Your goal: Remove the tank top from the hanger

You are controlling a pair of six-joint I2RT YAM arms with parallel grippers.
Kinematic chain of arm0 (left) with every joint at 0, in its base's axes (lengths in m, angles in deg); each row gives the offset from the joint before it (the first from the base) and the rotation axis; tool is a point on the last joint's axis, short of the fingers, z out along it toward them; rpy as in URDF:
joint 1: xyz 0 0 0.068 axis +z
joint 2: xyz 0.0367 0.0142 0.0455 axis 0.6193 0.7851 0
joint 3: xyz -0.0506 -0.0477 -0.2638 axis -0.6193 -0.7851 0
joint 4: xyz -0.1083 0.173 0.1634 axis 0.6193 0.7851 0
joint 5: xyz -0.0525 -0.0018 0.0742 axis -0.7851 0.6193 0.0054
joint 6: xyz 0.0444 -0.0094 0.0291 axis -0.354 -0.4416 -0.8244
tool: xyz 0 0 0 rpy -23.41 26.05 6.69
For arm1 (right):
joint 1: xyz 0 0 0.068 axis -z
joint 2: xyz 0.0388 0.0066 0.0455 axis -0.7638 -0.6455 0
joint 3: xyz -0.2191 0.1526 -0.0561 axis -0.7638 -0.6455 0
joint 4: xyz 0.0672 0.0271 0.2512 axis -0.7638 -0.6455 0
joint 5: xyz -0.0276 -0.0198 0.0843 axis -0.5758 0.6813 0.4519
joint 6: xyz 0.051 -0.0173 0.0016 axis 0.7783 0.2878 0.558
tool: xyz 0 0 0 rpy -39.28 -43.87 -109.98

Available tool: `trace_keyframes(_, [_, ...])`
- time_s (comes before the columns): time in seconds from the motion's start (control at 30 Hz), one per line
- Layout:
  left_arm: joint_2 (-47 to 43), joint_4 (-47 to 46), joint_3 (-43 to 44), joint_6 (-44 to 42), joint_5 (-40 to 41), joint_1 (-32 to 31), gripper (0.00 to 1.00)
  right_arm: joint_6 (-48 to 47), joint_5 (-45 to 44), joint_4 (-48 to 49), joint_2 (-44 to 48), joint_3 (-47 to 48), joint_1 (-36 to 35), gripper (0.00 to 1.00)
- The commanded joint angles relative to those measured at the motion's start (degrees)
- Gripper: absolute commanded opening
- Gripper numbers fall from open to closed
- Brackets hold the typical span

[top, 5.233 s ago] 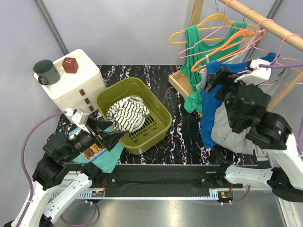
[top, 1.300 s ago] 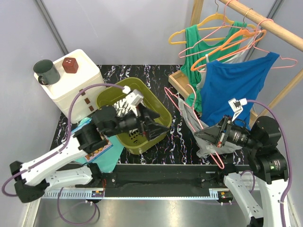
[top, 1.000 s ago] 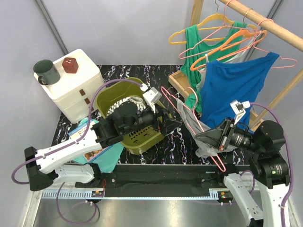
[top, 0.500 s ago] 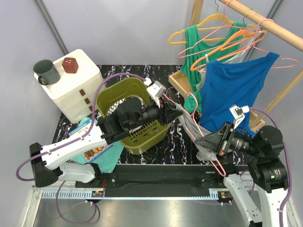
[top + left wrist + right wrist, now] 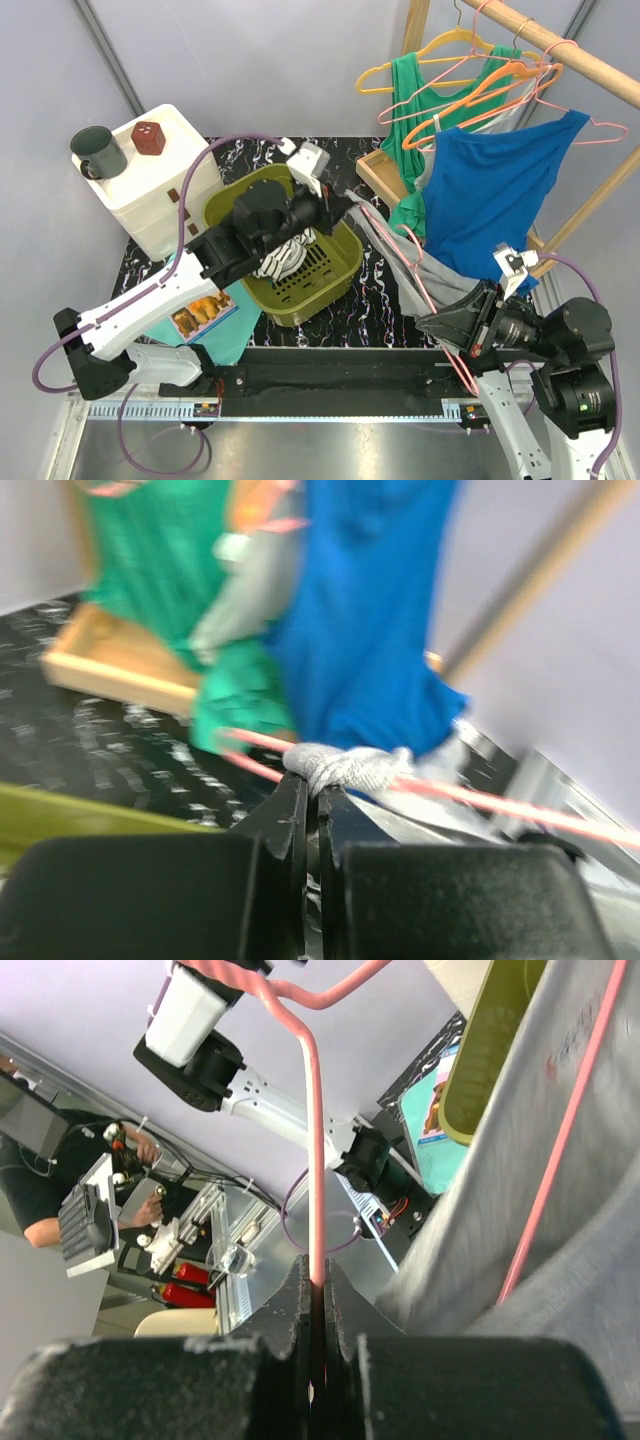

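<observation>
The grey tank top (image 5: 430, 270) hangs stretched on a pink hanger (image 5: 405, 255) between my two arms, right of the basket. My left gripper (image 5: 340, 200) is shut on the bunched grey strap (image 5: 350, 765) at the garment's far left end, and the left wrist view shows the hanger wire (image 5: 520, 805) running past it. My right gripper (image 5: 428, 323) is shut on the pink hanger (image 5: 313, 1140) low at the near right. In the right wrist view, grey cloth (image 5: 560, 1160) drapes to the right of the jaws.
An olive basket (image 5: 335, 285) with a striped garment (image 5: 285, 255) sits under my left arm. A blue tank top (image 5: 490, 190) and a green one (image 5: 410, 100) hang on the wooden rail (image 5: 560, 45). A wooden tray (image 5: 375, 175) and a white box (image 5: 165, 185) stand behind.
My left gripper reached the hanger, shut on the grey strap and drew it back to the left. The right gripper dropped lower and nearer, now holding the hanger.
</observation>
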Motion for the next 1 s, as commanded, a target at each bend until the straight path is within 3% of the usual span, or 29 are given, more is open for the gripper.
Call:
trace_keyframes(0.0, [-1.46, -0.97, 3.07, 0.06, 3.03, 6.02, 0.0, -0.11, 5.61, -1.03, 2.2, 1.37, 0.18, 0.0])
trace_keyframes(0.33, [1.26, -0.44, 2.2, 0.93, 2.59, 9.89, 0.0, -1.17, 5.89, -2.18, 5.28, 4.01, 0.09, 0.0])
trace_keyframes(0.7, [4.25, -1.85, -1.06, 5.51, -13.93, 9.89, 0.0, -5.91, -4.4, 5.11, -1.39, 3.22, 0.18, 0.0])
trace_keyframes(0.97, [3.29, -2.73, -2.21, 5.68, -21.13, 9.89, 0.0, -8.38, -1.68, 32.34, -16.31, -4.33, 0.18, 0.0])
